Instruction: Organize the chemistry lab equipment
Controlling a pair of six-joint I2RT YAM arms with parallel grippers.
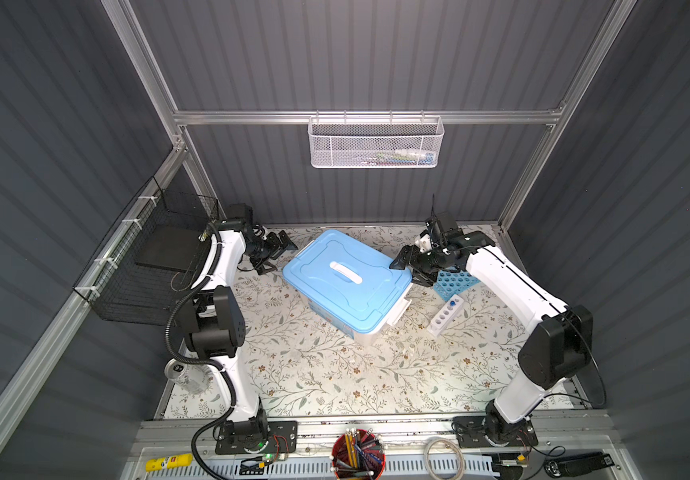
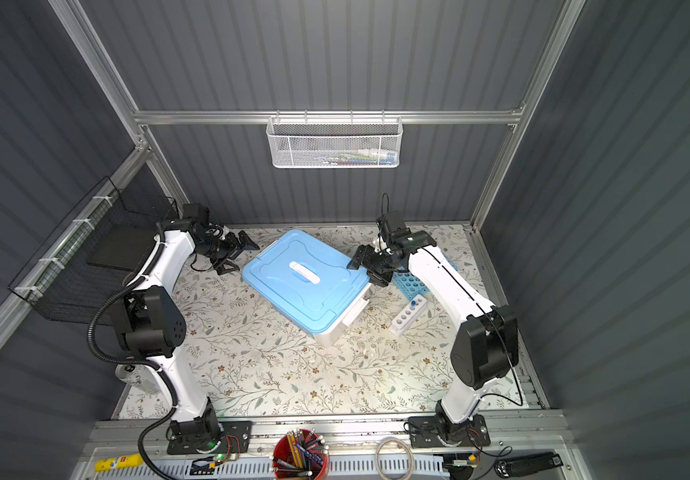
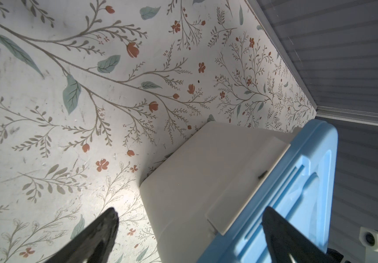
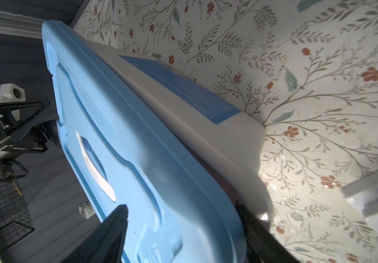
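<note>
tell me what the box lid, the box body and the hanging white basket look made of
Lid: likely moulded plastic, matte sky blue, with pressed ridges.
Box body: whitish, slightly translucent plastic, smooth with rounded corners.
Hanging white basket: probably painted metal mesh, with fine see-through holes.

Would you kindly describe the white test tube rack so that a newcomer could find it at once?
Start at the blue-lidded storage box mid-table. Just right of it in both top views stands a slim white rack with one row of holes, one holding a blue-capped tube. The neighbouring blue rack is wider, with many rows.
</note>
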